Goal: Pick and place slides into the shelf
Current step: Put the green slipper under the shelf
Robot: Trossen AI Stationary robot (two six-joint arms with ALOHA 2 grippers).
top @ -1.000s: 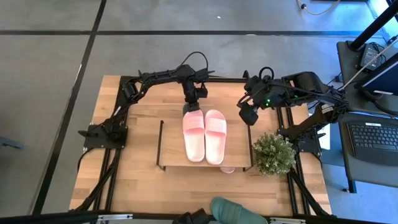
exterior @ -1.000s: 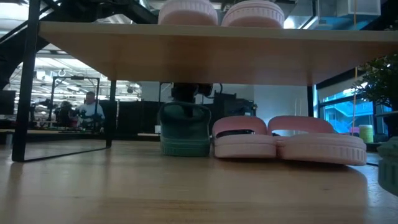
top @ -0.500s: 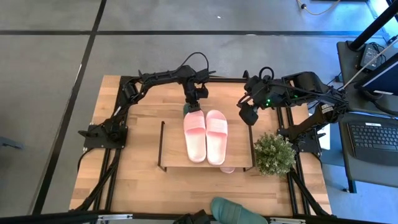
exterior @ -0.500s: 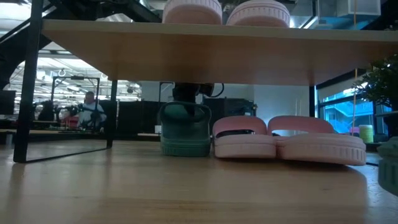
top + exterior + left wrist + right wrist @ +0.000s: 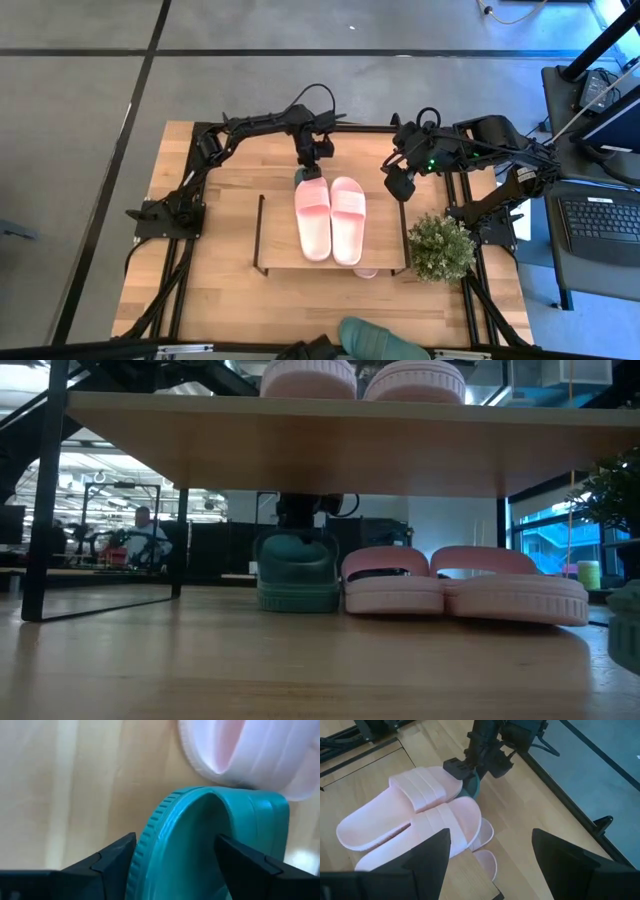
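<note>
Left end effector spread wide, fingers either side of the green slide's heel

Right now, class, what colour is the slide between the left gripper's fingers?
Dark green slide, shown best in the left wrist view.
</note>
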